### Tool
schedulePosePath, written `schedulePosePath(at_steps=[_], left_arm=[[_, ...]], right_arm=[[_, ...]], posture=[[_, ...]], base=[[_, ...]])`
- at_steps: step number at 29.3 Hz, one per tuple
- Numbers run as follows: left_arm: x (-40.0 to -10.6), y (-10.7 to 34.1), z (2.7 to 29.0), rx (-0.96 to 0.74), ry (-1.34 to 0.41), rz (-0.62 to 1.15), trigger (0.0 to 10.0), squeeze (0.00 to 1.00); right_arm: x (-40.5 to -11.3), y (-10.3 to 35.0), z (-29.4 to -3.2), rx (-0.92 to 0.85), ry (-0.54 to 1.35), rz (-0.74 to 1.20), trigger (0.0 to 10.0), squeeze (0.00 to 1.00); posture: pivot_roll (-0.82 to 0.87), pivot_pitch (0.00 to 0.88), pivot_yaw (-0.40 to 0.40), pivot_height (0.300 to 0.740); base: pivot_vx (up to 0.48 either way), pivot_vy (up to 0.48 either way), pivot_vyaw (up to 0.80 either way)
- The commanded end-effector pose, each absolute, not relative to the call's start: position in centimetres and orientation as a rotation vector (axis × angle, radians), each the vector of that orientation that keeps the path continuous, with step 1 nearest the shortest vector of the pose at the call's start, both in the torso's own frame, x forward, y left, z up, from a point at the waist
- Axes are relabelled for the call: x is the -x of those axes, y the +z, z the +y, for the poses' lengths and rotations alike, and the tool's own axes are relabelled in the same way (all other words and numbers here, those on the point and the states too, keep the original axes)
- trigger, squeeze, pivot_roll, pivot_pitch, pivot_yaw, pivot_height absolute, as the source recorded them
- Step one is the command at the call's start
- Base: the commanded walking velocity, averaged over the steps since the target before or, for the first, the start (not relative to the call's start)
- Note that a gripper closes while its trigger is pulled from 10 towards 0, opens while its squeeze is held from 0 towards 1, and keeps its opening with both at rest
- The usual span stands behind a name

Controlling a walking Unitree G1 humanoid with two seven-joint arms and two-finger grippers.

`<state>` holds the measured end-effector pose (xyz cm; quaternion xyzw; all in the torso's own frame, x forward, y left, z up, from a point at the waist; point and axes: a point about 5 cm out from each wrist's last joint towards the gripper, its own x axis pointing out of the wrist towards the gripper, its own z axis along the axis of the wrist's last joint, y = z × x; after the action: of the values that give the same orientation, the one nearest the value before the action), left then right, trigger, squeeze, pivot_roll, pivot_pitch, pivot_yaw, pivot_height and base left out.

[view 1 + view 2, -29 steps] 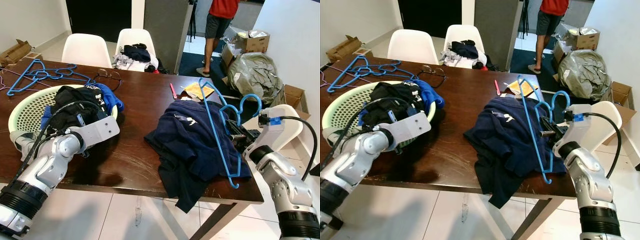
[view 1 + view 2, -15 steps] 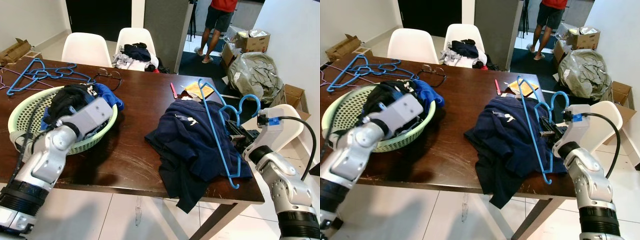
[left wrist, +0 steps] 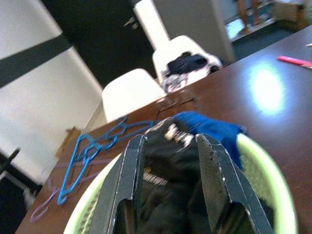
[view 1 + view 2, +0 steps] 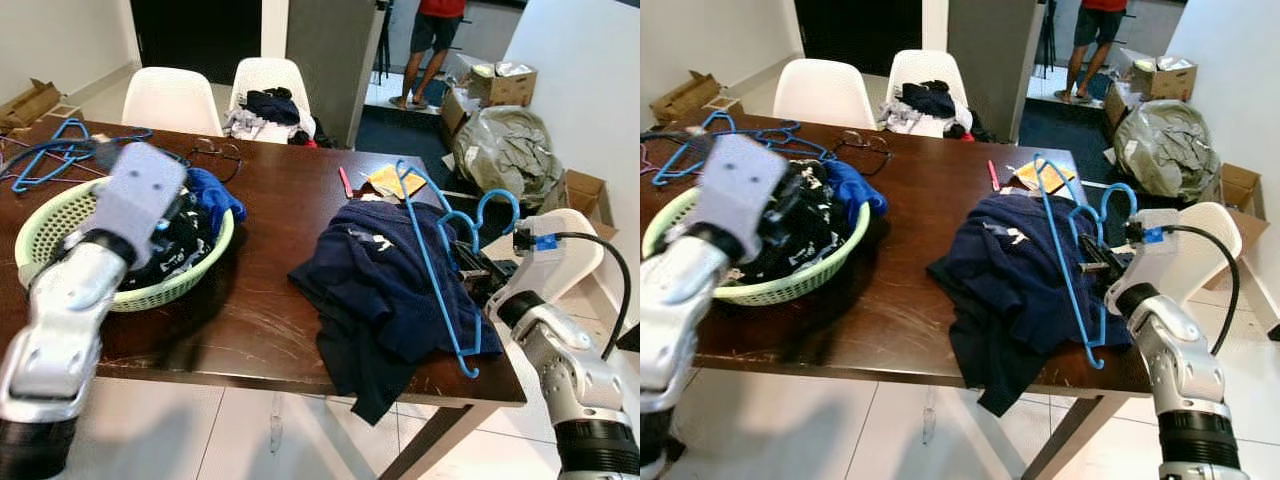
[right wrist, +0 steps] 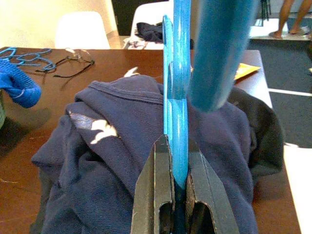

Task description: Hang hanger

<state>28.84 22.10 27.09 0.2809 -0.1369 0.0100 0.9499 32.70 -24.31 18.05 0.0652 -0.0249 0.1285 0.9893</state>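
- At about 3 o'clock in the left eye view, the right gripper [image 4: 478,272] is clamped on the blue hanger [image 4: 437,262], which stands tilted over the navy shirt [image 4: 385,290] on the brown surface [image 4: 270,240].
- Right eye view: the left gripper [image 4: 790,200] hovers over the green basket [image 4: 700,215] at 9 o'clock, well apart from the hanger.
- Left wrist view: fingers [image 3: 126,190] spread moderately, nothing between them, dark clothes below.
- Right wrist view: pads [image 5: 158,190] pinch the hanger's bar near the hook. Looks like thin, light, stiff plastic, probably a bit slick, so gripping by the neck seems smart.
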Motion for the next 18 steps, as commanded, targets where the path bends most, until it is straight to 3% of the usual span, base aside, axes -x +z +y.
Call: schedulePosePath(at_steps=[1,4,5,9,10,17,18], left_arm=[[-28.4,26.4,22.1,-0.559,0.010,-0.248,10.0,0.42],[-28.3,26.3,22.1,-0.558,0.010,-0.243,10.0,0.42],[-28.0,25.3,21.8,-0.567,-0.053,-0.208,10.0,1.00],[-26.7,22.6,22.2,-0.669,-0.143,-0.088,10.0,1.00],[-25.7,21.4,24.6,-0.813,-0.104,0.013,10.0,1.00],[-26.1,20.7,26.8,-0.785,-0.018,0.039,10.0,1.00],[-26.3,20.6,26.7,-0.771,-0.011,0.029,10.0,0.48]], right_arm=[[-32.7,18.0,-24.6,-0.123,0.249,-0.051,10.0,0.00],[-32.7,18.0,-24.6,-0.123,0.249,-0.051,10.0,0.00],[-32.7,18.0,-24.6,-0.119,0.249,-0.050,10.0,0.00],[-32.8,18.0,-24.7,-0.114,0.247,-0.048,10.0,0.00],[-32.8,18.0,-24.8,-0.113,0.244,-0.046,10.0,0.00],[-32.8,17.8,-24.6,-0.119,0.245,-0.045,10.0,0.00],[-32.8,17.8,-24.6,-0.121,0.246,-0.046,10.0,0.00]], posture=[[0.06,0.101,-0.103,0.740],[0.06,0.101,-0.103,0.740],[0.06,0.100,-0.105,0.740],[0.06,0.102,-0.105,0.740],[0.06,0.105,-0.104,0.740],[0.07,0.100,-0.101,0.740],[0.07,0.099,-0.101,0.740]], base=[[0.000,0.000,0.00],[0.000,0.000,0.00],[0.000,0.000,0.00],[0.000,0.000,0.00],[0.000,0.000,0.00],[0.000,0.000,0.00],[0.000,0.000,0.00]])
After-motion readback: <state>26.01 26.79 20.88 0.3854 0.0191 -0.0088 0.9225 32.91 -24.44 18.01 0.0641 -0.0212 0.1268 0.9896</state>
